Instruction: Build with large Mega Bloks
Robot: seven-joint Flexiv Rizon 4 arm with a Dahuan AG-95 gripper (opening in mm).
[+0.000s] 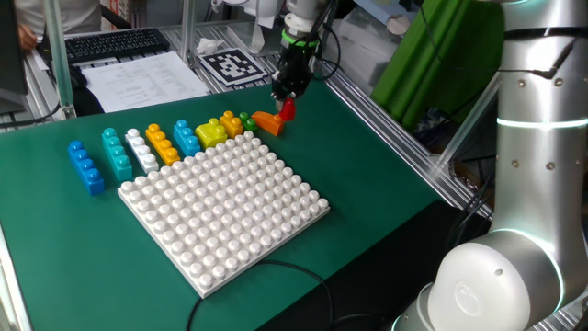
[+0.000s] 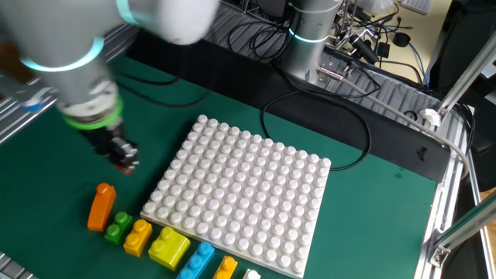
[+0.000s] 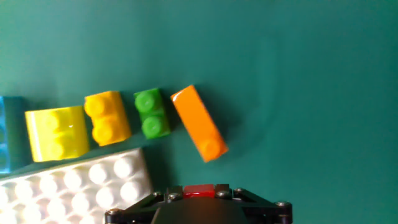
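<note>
Red brick point(image 1: 288, 109) clamped in the gripper point(image 1: 286, 97), held above the green table point(image 1: 386, 211) near the tilted orange brick point(image 1: 267, 121).

Bright, even overhead light falls across the green table point(image 1: 386, 211), casting only soft shadows. Glare glints off the glossy orange brick point(image 3: 199, 122), while the moving arm point(image 2: 77, 70) smears into motion blur. The hand view is slightly soft.

Open green cloth is seen beyond the orange brick point(image 3: 199, 123), away from the white baseplate point(image 2: 240, 194). Passage on the baseplate's side is blocked by a row of bricks point(image 1: 156, 147).
</note>
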